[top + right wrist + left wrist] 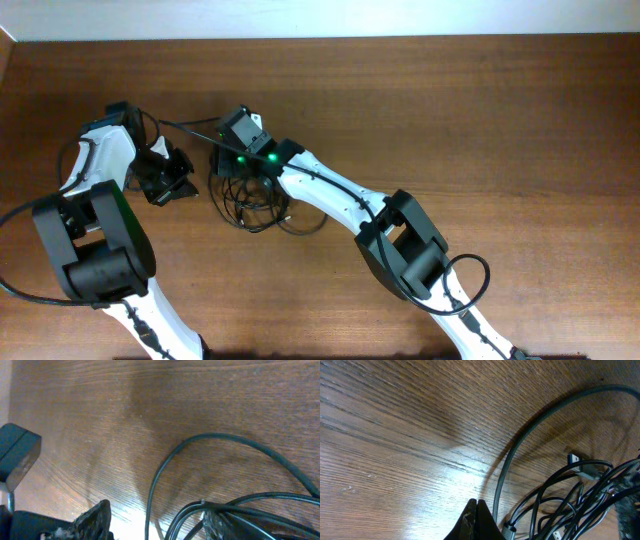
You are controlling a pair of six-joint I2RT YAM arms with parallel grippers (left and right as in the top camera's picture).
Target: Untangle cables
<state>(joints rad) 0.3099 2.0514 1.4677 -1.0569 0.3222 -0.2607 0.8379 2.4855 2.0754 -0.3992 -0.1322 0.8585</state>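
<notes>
Right gripper (155,512) has its 2 fingers apart, astride the cables (215,435); I see the left gripper (475,503) clenched, empty, beside them.

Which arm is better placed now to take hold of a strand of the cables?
Right. The right gripper is open and low over the cables, with one strand running between its jaws. The left gripper is shut and sits beside the bundle.

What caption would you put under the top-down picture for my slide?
Left arm and right arm lean over a tangle of thin black cables on a wooden table.
</notes>
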